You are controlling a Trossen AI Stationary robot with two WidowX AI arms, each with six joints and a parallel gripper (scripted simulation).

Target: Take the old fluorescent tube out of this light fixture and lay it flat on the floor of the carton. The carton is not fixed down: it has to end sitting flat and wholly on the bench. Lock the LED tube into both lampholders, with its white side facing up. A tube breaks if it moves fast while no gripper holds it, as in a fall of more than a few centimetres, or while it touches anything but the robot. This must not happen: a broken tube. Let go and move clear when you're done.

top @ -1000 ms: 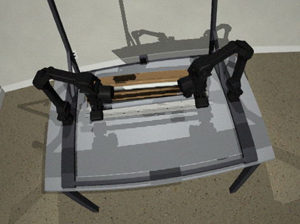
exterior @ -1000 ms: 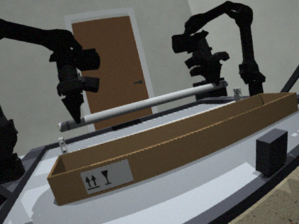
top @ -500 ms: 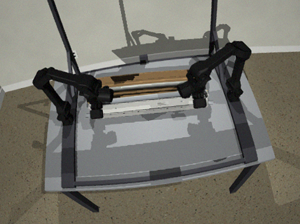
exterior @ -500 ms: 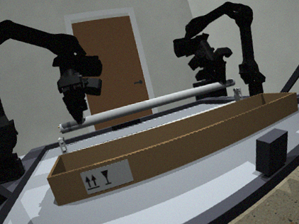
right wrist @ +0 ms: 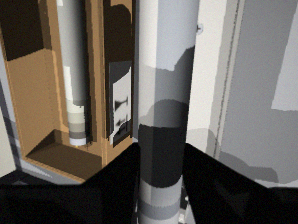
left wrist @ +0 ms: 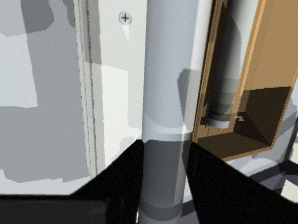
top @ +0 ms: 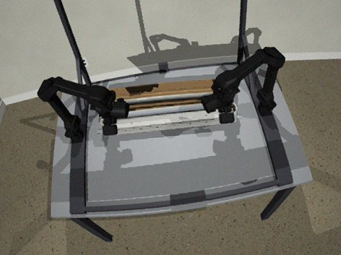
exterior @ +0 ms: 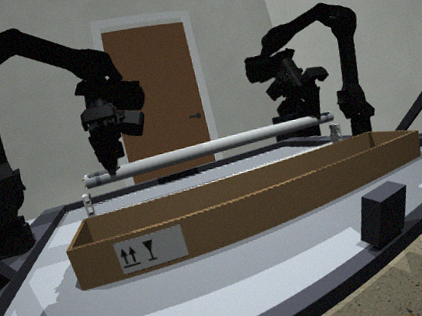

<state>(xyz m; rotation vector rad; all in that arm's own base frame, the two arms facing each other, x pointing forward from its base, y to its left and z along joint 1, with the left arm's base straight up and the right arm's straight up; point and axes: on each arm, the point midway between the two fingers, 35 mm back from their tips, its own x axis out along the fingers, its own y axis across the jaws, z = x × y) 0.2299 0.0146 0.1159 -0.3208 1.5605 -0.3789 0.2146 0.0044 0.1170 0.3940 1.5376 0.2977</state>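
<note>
The LED tube is held level above the fixture. In the exterior view its ends hang above the lampholders, one at the left and one at the right. My left gripper is shut on it near one end, my right gripper near the other. Which tube side faces up is unclear. The old tube lies lengthwise inside the carton.
The carton stands on the bench, alongside the fixture, its walls close to the fixture's long side. A dark block stands on the bench frame beyond the carton. Frame posts rise near both arms.
</note>
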